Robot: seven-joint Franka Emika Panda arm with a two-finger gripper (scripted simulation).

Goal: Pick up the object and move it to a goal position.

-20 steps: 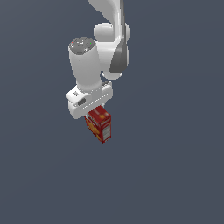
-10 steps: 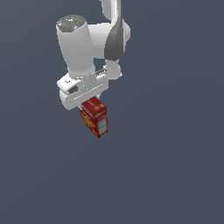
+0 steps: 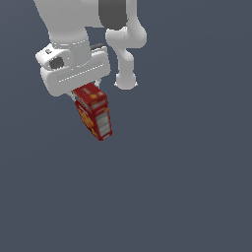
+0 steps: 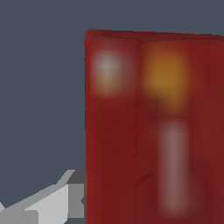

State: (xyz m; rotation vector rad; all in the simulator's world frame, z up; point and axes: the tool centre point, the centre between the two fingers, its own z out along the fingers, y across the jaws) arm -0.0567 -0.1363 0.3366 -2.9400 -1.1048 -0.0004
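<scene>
The red carton [image 3: 94, 117] hangs below my gripper [image 3: 84, 91] in the exterior view, tilted, with its orange-yellow picture on one face and white label panels on the side. The gripper is shut on the carton's upper end and holds it well above the grey floor. The fingertips are mostly hidden behind the white hand and the carton. In the wrist view the carton [image 4: 153, 127] fills most of the picture, blurred, with one grey finger [image 4: 57, 203] beside its edge.
The white arm's links [image 3: 125, 44] rise behind the hand at the top of the exterior view. A plain dark grey-blue floor [image 3: 187, 187] lies all around. No goal marker shows.
The arm has carried the carton up and toward the exterior view's left; hand and carton now look larger and nearer the camera. The grip has held.
</scene>
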